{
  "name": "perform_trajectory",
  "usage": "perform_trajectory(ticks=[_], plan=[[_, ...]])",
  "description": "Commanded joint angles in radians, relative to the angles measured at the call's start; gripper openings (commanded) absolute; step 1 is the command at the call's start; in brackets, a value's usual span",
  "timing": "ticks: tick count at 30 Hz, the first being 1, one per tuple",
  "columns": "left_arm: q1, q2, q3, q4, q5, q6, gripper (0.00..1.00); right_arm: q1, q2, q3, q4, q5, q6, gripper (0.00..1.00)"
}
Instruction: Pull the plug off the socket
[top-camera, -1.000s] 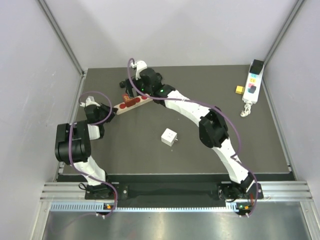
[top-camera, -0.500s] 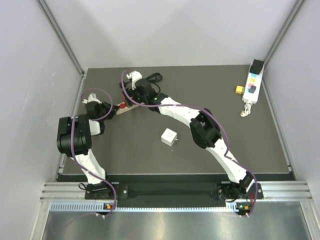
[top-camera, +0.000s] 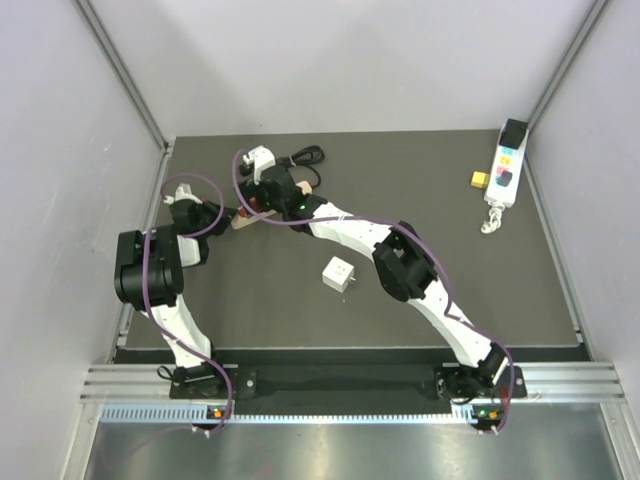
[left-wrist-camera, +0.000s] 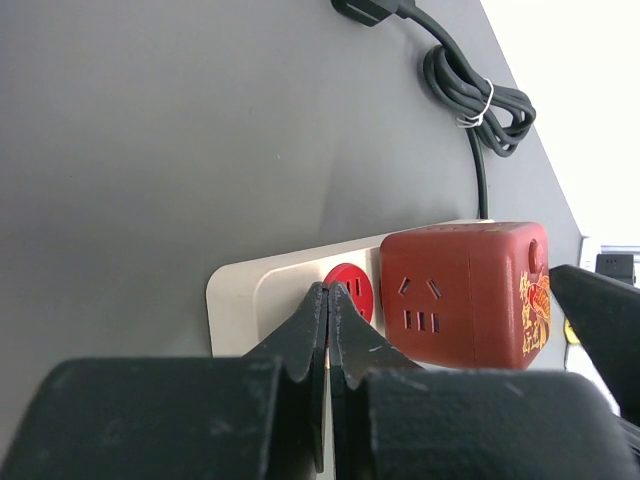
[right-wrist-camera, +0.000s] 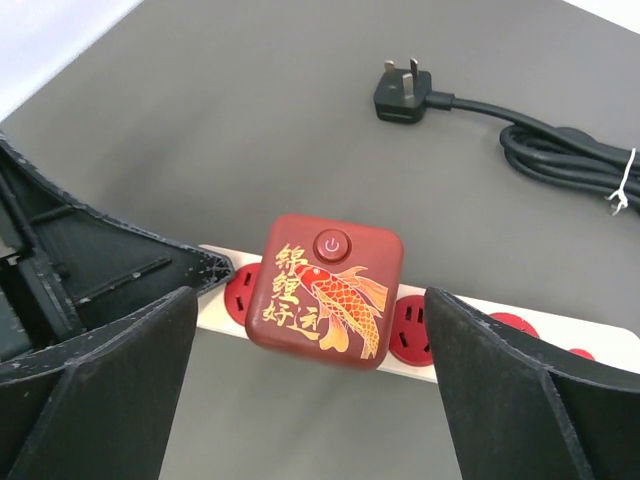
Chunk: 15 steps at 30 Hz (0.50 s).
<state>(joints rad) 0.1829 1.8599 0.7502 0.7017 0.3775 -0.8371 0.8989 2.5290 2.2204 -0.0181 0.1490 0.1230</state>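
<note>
Red cube plug (right-wrist-camera: 325, 290) sits between my right gripper's (right-wrist-camera: 310, 305) wide-spread fingers, untouched. My left gripper (left-wrist-camera: 328, 300) is pinched closed, with the power strip's (left-wrist-camera: 250, 300) end at its tips.

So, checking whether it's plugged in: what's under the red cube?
The beige power strip, a red socket showing each side of the cube. Its own socket and pins are covered.
</note>
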Motion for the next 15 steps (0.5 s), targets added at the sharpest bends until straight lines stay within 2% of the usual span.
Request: perform_trajectory(ticks=[1,9,15], plan=[[0.001,0.024,0.008,-0.047,-0.003,0.012,0.0,0.021,0.037,0.041,0.053,0.034,-0.003,0.91],[0.0,0.028,0.011,-0.053,-0.005,0.01,0.0,0.021,0.079,0.08,0.06,0.046,0.012,0.84],[-0.003,0.028,0.014,-0.059,-0.006,0.007,0.0,0.021,0.111,0.142,0.03,0.064,0.036,0.7]])
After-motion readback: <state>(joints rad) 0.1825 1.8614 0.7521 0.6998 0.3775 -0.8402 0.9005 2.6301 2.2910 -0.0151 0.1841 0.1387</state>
